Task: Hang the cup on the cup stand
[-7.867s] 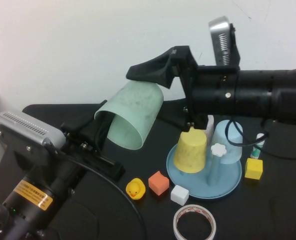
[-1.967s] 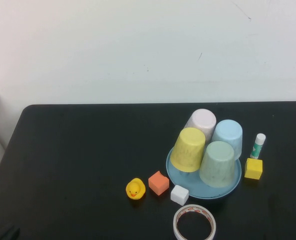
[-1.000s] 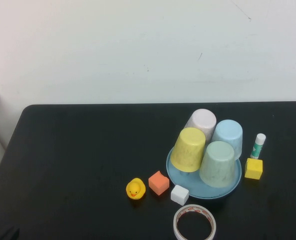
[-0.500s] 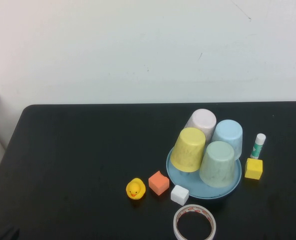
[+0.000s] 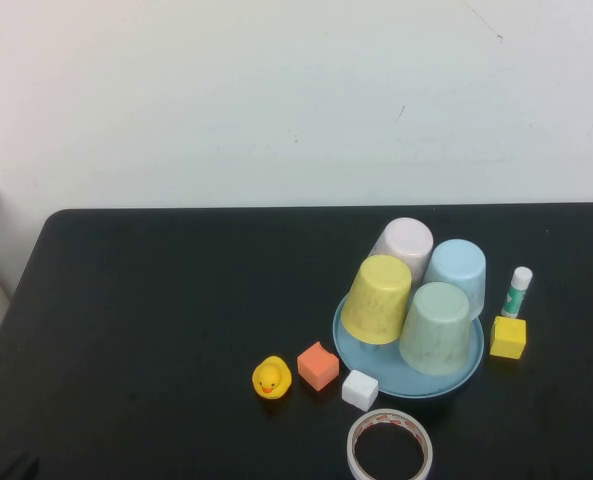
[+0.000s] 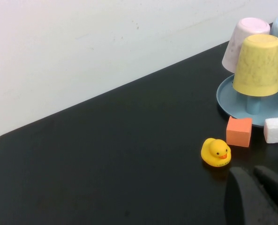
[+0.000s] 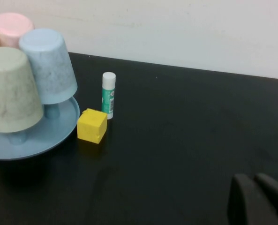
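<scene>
The pale mint-green cup (image 5: pixel 436 328) sits upside down on a peg of the light blue cup stand (image 5: pixel 408 386), at its front right. It also shows in the right wrist view (image 7: pixel 10 91), above the stand's tray (image 7: pixel 49 136). Only the tip of my left gripper shows in the high view. My left gripper (image 6: pixel 253 187) is shut and empty, well above the table, nearer than the duck (image 6: pixel 215 152) and well to its left. My right gripper (image 7: pixel 256 185) is shut and empty, over bare table well to the right of the stand. The white flower cap is hidden.
A yellow cup (image 5: pixel 378 299), a light blue cup (image 5: pixel 456 275) and a pink cup (image 5: pixel 403 243) also hang on the stand. Round it lie an orange block (image 5: pixel 318 366), a white block (image 5: pixel 359 390), a tape roll (image 5: pixel 391 447), a yellow block (image 5: pixel 508 338) and a glue stick (image 5: pixel 517 291).
About eight seconds ago my left arm held the mint cup in the air left of the stand. Now it rests on the stand and both arms are drawn back. Nothing moved in the last two seconds.
</scene>
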Tool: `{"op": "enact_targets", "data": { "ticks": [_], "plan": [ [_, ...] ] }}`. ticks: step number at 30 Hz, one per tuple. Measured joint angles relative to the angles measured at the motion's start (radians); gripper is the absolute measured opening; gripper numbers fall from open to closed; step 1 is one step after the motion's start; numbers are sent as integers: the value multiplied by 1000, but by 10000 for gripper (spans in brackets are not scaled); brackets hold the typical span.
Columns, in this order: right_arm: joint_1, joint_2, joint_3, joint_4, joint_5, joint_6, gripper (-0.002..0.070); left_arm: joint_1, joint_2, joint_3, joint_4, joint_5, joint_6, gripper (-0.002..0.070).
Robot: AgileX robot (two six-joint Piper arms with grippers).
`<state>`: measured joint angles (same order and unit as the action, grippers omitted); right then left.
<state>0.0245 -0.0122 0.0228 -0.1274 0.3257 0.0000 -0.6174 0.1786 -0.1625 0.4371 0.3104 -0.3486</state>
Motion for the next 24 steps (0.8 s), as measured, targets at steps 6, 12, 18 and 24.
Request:
{"op": "enact_targets", "data": {
  "ticks": [6,12,18,24],
  "plan": [
    [0,0,0,0,0,0,-1,0,0,0,0,0,0,-1],
    [0,0,0,0,0,0,-1,0,0,0,0,0,0,-1],
    [0,0,0,0,0,0,-1,0,0,0,0,0,0,-1],
    [0,0,0,0,0,0,-1,0,0,0,85,4,2,-1]
  ]
}}
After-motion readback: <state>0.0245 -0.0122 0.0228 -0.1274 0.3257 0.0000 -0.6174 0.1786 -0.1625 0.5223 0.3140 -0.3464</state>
